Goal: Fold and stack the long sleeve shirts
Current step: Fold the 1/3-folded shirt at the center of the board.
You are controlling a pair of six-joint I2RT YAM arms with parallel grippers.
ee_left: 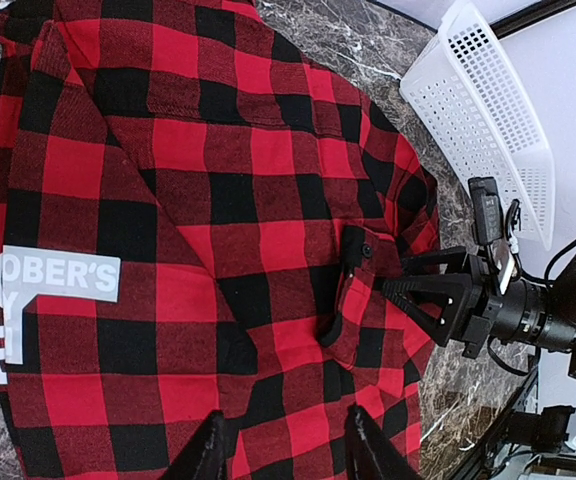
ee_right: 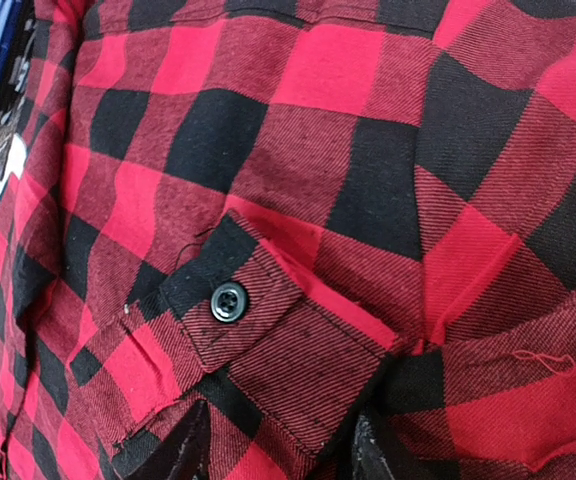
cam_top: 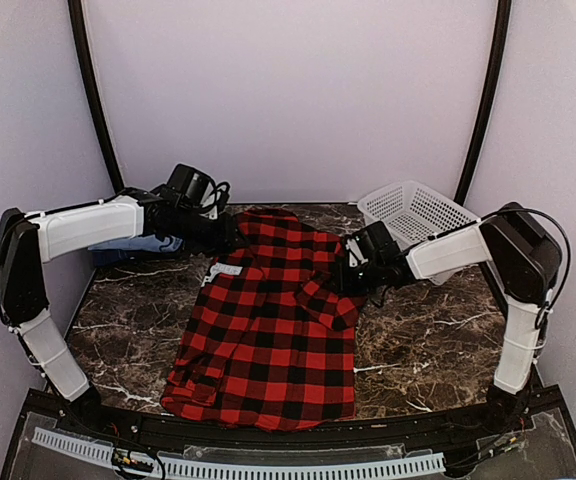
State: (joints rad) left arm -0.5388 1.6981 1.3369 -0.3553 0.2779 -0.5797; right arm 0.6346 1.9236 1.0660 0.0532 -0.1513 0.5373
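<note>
- Right wrist view, closest in, shows the right tool point(ee_right: 273, 445) apart, astride the cuff point(ee_right: 268, 340) by its button point(ee_right: 229, 301).
- Left tool point(ee_left: 288, 455) is raised over the flannel point(cam_top: 268, 330) near the bench's point(cam_top: 428, 340) far edge; grip unclear.

A red-and-black buffalo-check flannel shirt point(cam_top: 268, 330), its cuff button point(ee_right: 229, 301) black, fills centre frame on a dark brown, white-veined marble table point(cam_top: 438, 340); white mesh basket point(cam_top: 413, 212) upper right, light blue shirt point(cam_top: 138, 243) left.
</note>
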